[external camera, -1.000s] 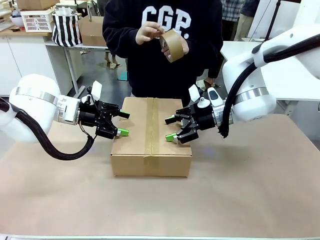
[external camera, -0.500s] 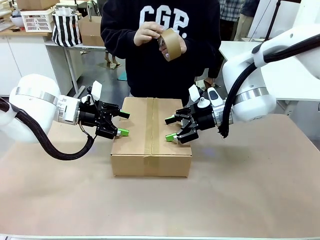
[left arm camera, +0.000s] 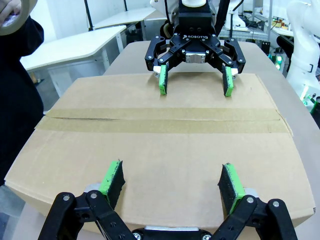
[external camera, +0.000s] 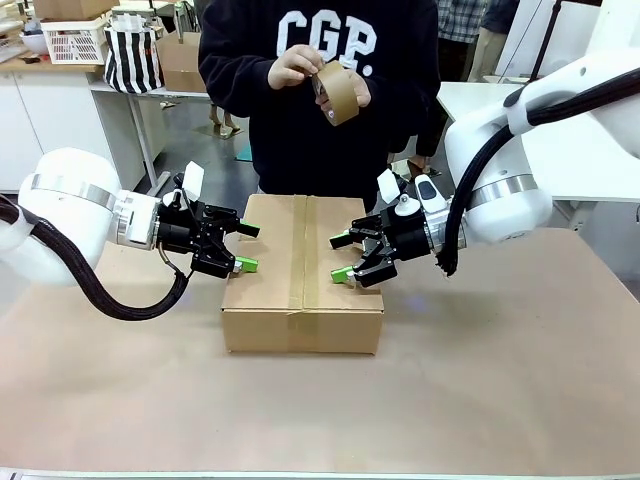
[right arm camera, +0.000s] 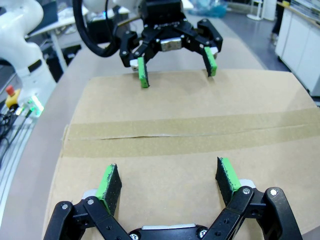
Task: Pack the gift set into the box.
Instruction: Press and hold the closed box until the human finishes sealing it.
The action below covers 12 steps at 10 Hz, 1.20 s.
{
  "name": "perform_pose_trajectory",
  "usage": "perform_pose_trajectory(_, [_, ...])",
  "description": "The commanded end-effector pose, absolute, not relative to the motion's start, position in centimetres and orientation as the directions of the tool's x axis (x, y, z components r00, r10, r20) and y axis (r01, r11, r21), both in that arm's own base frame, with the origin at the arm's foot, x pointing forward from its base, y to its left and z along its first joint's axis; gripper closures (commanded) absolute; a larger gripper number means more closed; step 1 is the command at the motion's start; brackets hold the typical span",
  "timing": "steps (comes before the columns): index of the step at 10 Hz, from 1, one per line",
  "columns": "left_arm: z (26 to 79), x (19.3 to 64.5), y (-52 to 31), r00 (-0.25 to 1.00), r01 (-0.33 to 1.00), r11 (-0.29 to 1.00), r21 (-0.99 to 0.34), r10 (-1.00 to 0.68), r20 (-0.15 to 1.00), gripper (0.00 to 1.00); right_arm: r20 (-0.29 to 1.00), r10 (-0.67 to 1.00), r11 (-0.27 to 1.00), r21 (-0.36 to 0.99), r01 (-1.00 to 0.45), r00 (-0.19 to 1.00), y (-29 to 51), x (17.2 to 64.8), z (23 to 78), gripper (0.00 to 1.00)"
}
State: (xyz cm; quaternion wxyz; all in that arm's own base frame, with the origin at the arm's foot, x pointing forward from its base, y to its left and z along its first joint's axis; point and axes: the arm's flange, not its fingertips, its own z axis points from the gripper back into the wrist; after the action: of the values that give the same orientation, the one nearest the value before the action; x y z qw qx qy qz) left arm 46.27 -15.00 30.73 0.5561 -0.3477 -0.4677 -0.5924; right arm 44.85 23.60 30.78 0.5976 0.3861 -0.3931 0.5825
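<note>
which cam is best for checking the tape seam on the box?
Left wrist view: the tape seam runs unobstructed across the whole box top, between the open left claw and right claw. Right wrist view shows it nearly as well. Front view shows it foreshortened.

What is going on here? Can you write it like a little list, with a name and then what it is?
box: brown box on the table, flaps shut, a tape strip along the middle seam
left gripper: left gripper open, pads on the box's left top edge
right gripper: right gripper open, pads on the box's right top edge
person: standing behind the box, both hands on a roll of brown tape
table: covered in brown paper
</note>
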Motion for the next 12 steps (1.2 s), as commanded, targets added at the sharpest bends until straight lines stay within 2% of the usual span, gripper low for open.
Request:
perform_pose_trajectory(1, [30.57,46.21,-14.87,-0.141,0.984,0.051,0.168,-0.336,0.931,0.0,0.918,0.397,0.018,-0.012,-1.0,-0.004,23.57,44.81,30.63,0.0])
perform_pose_trajectory(12, [30.57,46.21,-14.87,-0.141,0.984,0.051,0.168,-0.336,0.931,0.0,0.918,0.397,0.018,-0.012,-1.0,-0.004,23.57,44.81,30.63,0.0])
